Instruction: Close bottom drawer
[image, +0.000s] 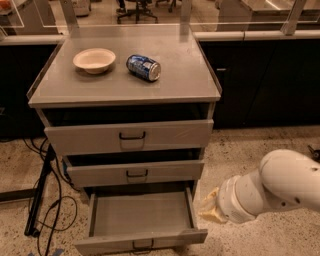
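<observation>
The bottom drawer (141, 240) of the grey metal cabinet (125, 95) is pulled far out and its inside is bare. Its front panel carries a small black wire handle (143, 245) near the frame's lower edge. The two drawers above it, the top drawer (130, 136) and the middle drawer (135, 172), stand slightly out. My gripper (210, 211) is at the end of the white arm (270, 192), low on the right, just beside the bottom drawer's right front corner. Only its yellowish tip shows.
A beige bowl (94, 60) and a blue can (143, 67) lying on its side rest on the cabinet top. Black cables and a stand leg (42, 195) lie on the speckled floor at the left. Dark cabinets run behind at the right.
</observation>
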